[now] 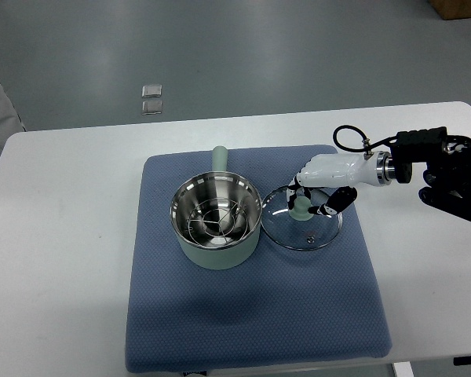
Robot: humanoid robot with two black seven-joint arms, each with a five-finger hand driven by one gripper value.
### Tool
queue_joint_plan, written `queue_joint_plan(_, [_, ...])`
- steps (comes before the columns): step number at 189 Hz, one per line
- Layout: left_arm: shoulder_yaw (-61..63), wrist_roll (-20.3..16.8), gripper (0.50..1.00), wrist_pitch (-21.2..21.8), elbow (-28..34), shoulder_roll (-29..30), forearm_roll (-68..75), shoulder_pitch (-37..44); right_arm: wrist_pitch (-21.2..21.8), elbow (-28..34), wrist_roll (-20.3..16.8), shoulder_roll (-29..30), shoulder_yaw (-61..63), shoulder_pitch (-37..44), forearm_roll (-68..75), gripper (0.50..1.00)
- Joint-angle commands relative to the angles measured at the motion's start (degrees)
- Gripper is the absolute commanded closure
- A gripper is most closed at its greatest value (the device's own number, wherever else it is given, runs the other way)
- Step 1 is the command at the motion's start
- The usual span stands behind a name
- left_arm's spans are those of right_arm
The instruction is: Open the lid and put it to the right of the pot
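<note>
- Resting flat on the blue mat [251,314], the glass lid [301,220] lies just right of the open pot [216,220], its rim close to the pot's wall.
- The right hand [327,179] has its fingers [337,200] curled around the lid's knob [299,210]; whether they grip firmly I cannot tell.
- Risk: a sideways pull on release could drag the lid against the pot.
- The bench [63,236] around the mat is white.

Pale green pot [217,250], steel inside; blue dotted mat [251,314]; white hand [323,188].
</note>
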Motion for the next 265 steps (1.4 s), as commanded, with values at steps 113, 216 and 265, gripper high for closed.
queue_joint_plan(113, [0.0, 0.0, 0.5, 0.0, 0.0, 0.0, 0.0, -0.01, -2.05, 0.19, 1.47, -1.0, 0.34, 1.02, 6.5, 0.581])
queue_joint_plan(216, [0.0, 0.0, 0.5, 0.0, 0.0, 0.0, 0.0, -0.01, 7.18, -10.26, 2.55, 5.24, 14.14, -5.93, 58.88, 0.579])
queue_joint_plan(265, [0.0, 0.0, 0.5, 0.0, 0.0, 0.0, 0.0, -0.01, 10.25, -21.87, -0.81, 13.59, 17.83, -11.11, 82.17, 0.576])
